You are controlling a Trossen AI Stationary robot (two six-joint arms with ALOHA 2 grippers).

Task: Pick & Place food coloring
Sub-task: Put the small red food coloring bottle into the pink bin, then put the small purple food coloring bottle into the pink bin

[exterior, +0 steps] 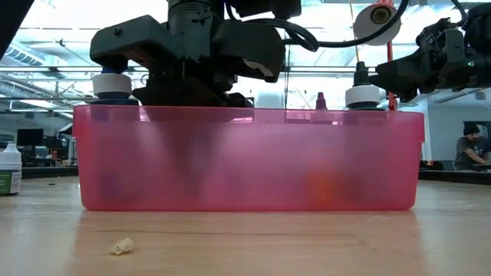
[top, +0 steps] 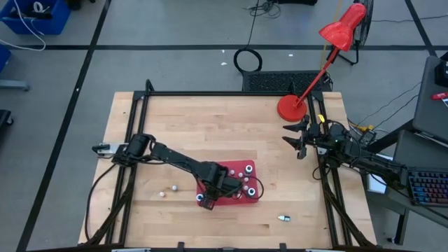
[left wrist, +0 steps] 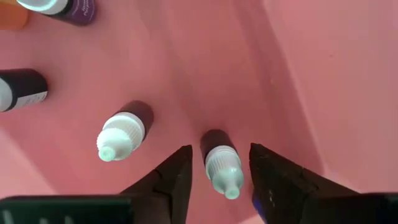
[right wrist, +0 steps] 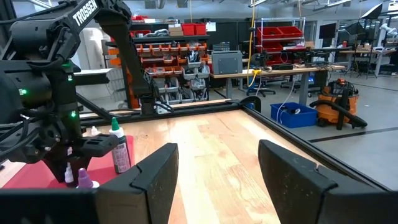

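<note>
Left gripper (left wrist: 219, 186): open inside the red tray (left wrist: 323, 74), fingers either side of a green-tipped food coloring bottle (left wrist: 222, 168) without clamping it, probably letting it go here.
Just beside: second green-tipped bottle (left wrist: 121, 134), standing apart.
Farther: darker bottles (left wrist: 22, 88), same tray.
Beyond, on the counter (top: 210, 126): right gripper (top: 299, 140) parked open, well apart.

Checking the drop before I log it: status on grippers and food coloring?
Left gripper inside red bin, fingers straddling a green-tipped bottle, not clamped. Right gripper open, parked at table's right edge. Some bottles lie outside the bin. Nothing blocking.
</note>
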